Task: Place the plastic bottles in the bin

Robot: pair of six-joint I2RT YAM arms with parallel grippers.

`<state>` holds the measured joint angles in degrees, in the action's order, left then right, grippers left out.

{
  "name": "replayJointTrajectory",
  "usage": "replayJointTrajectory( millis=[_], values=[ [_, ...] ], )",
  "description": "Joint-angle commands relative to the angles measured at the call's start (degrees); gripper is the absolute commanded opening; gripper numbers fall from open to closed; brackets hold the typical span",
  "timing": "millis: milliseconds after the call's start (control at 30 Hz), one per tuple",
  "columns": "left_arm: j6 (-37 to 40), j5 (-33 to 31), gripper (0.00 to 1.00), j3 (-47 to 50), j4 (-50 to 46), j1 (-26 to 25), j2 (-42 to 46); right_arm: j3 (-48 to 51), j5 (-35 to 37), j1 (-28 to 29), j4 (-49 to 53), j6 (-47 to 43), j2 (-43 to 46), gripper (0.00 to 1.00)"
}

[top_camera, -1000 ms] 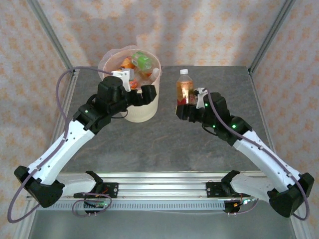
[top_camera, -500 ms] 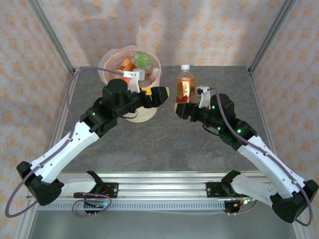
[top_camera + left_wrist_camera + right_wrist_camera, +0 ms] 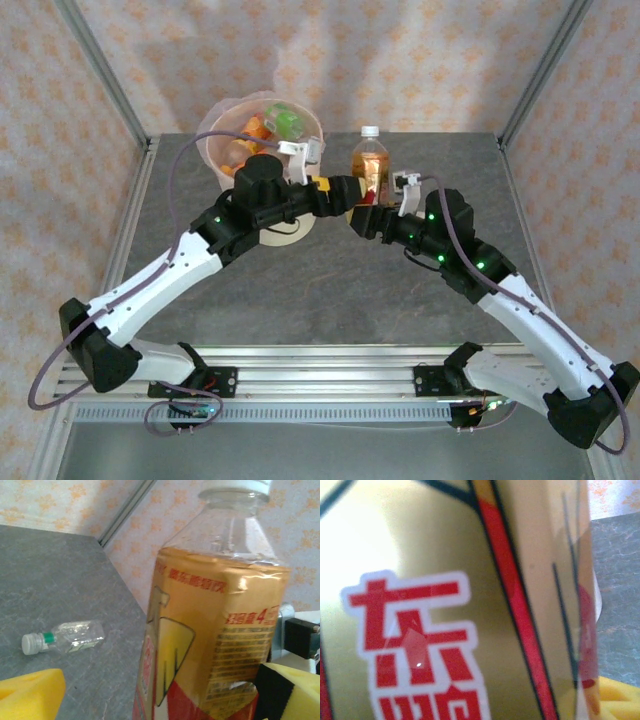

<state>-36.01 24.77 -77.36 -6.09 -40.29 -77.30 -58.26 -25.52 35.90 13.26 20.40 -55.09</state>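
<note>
At the upper left of the top view the bin [image 3: 208,140] already holds several bottles [image 3: 272,125]. A second ago the left gripper [image 3: 345,193] hung over its rim; it has since swung right, out toward the centre of the frame. Its claw is spread wide, and in the left wrist view the yellow foam pads [image 3: 30,695] stand on either side of the orange-labelled bottle [image 3: 369,165]; whether they touch it I cannot tell. That bottle is upright, just right of the bin, and has drifted slightly left toward the bin. The right gripper [image 3: 370,212] is clamped on its lower half. This looks like a handover, so the left arm can drop it in. A small clear bottle [image 3: 65,637] lies on the table [image 3: 60,580], so more work remains.
</note>
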Motion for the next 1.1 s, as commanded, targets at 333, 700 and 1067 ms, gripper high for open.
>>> replayJointTrajectory(
  millis=[333, 700, 1067],
  values=[
    [1.2, 2.4, 0.92, -6.7, 0.9, -2.9, -3.7, -0.5, -1.4, 1.1, -2.9, -0.4, -0.1, 0.51],
    [0.1, 1.9, 0.82, -7.5, 0.9, -3.0, -4.6, -2.6, -1.3, 2.8, -1.4, -1.5, -2.9, 0.51],
    [0.1, 0.8, 0.63, -8.2, -0.3, -2.9, -5.0, -3.8, -0.5, 3.8, -0.7, -2.2, -3.8, 0.52]
  ],
)
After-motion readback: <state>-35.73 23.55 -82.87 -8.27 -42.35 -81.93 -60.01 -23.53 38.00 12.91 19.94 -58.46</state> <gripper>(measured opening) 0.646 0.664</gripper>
